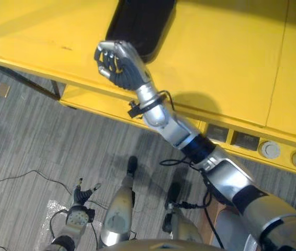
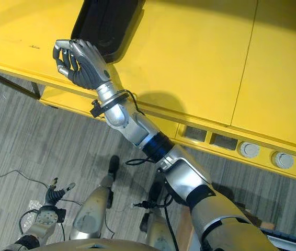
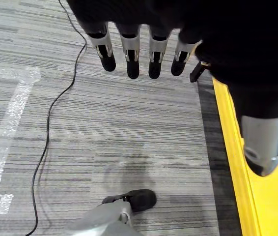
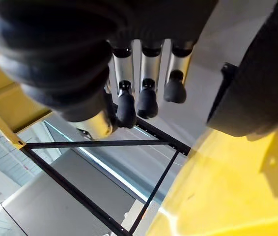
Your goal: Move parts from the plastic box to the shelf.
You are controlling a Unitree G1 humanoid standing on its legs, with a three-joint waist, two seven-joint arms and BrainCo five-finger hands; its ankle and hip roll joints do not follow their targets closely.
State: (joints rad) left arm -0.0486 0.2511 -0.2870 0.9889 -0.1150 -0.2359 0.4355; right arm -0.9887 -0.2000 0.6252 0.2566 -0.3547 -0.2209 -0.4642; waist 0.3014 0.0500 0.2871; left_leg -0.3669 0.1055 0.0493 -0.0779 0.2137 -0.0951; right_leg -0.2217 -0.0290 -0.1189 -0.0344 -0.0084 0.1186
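Observation:
A black plastic box (image 1: 143, 21) lies on the yellow table (image 1: 226, 57), toward its far edge. My right hand (image 1: 117, 65) is just in front of the box's near corner, above the table's front edge. Its fingers (image 4: 146, 101) are curled toward the thumb, and I see no part between them. What is inside the box is hidden from here. My left hand (image 1: 80, 196) hangs low over the grey carpet, its fingers (image 3: 131, 61) straight and holding nothing.
Two round discs (image 1: 269, 150) and dark rectangles (image 1: 245, 140) sit on the table's lower shelf at the right. A black metal frame (image 4: 104, 145) stands past my right hand. A strip of clear plastic (image 3: 6, 142) lies on the carpet.

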